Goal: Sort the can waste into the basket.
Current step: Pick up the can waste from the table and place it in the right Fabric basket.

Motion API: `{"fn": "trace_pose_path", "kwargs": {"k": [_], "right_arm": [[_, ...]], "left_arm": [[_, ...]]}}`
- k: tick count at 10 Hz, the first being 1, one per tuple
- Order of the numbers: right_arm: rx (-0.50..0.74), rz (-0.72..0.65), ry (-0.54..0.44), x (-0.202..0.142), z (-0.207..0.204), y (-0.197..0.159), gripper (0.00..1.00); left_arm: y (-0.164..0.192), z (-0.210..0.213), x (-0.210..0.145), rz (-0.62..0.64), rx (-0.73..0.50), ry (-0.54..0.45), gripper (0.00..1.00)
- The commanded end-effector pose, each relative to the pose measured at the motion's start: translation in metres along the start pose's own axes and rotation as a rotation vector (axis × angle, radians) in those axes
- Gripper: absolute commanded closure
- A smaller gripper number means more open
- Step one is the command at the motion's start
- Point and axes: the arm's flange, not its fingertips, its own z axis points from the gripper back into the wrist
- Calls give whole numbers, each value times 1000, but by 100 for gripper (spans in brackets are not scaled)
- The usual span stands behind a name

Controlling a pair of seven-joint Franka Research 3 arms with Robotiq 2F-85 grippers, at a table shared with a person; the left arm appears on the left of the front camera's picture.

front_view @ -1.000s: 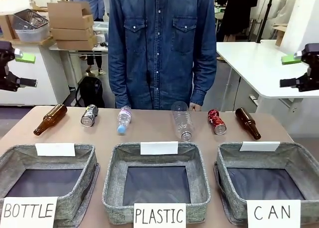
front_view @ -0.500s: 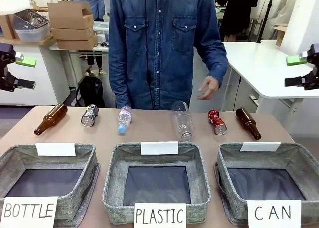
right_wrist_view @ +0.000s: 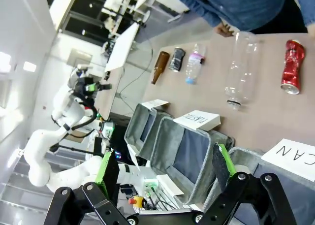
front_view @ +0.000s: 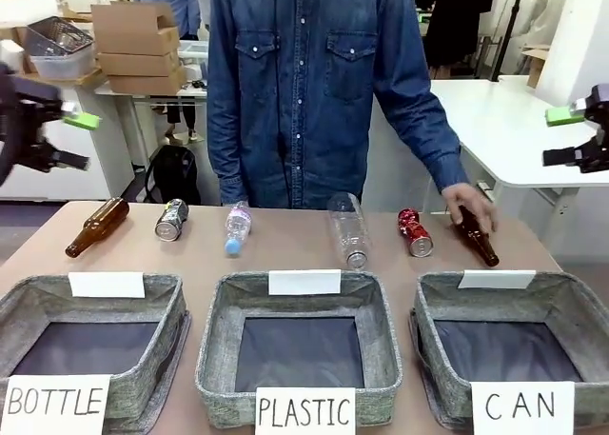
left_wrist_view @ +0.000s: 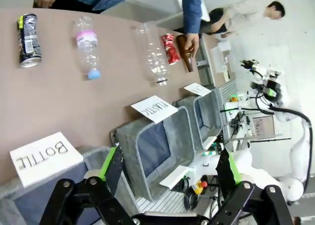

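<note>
Lying on the table (front_view: 285, 259): the red can (front_view: 414, 232), on its side in the far row, between a large clear bottle (front_view: 347, 230) and a brown bottle (front_view: 476, 237), touching neither.
Silver-grey can (front_view: 171, 219): on its side toward the left of the same row, between a second brown bottle (front_view: 95, 227) and a small plastic bottle (front_view: 236, 228).
Basket (front_view: 566, 283): rightmost of three in the near row, behind the CAN card (front_view: 521, 406). Both cans lie outside it, and the red can is just beyond its far left corner.
Hand (front_view: 469, 209): the person standing at the far side reaches down, and the hand rests on the base end of the brown bottle, just beside the red can.
Left gripper (front_view: 81, 140): raised at the left edge, well above the table and blurred. In the left wrist view its green-padded fingers stand wide apart with nothing between them.
Right gripper (front_view: 557, 135): raised at the right edge, well above the table. In the right wrist view its jaws are spread and it holds nothing.
</note>
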Motion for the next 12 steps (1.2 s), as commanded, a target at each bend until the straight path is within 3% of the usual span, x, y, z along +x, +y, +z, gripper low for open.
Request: {"fn": "trace_pose_path", "kwargs": {"k": [1, 2, 3, 4, 5, 7, 8, 9, 10, 11, 12], "right_arm": [[20, 31, -11, 5, -1, 0, 0], [20, 31, -11, 5, -1, 0, 0], [20, 31, -11, 5, -1, 0, 0], [20, 31, -11, 5, -1, 0, 0], [20, 31, -11, 5, -1, 0, 0], [20, 31, -11, 5, -1, 0, 0], [20, 31, -11, 5, -1, 0, 0], [20, 31, -11, 5, -1, 0, 0], [20, 31, -11, 5, -1, 0, 0], [20, 31, -11, 5, -1, 0, 0], [20, 31, -11, 5, -1, 0, 0]], "left_arm": [[15, -28, 74, 96, 110, 114, 0], [29, -53, 103, 130, 155, 137, 0], [50, -76, 130, 189, 288, 81, 0], [72, -100, 148, 238, 283, 166, 0], [90, -115, 158, 283, 414, 116, 0], [120, -145, 170, 300, 565, 101, 0], [119, -148, 171, 492, 458, 185, 0], [127, -139, 161, 278, 492, 86, 0], [127, -139, 161, 278, 492, 86, 0], [137, -151, 162, 359, 515, 119, 0], [149, -167, 165, 326, 612, 171, 0]]}}
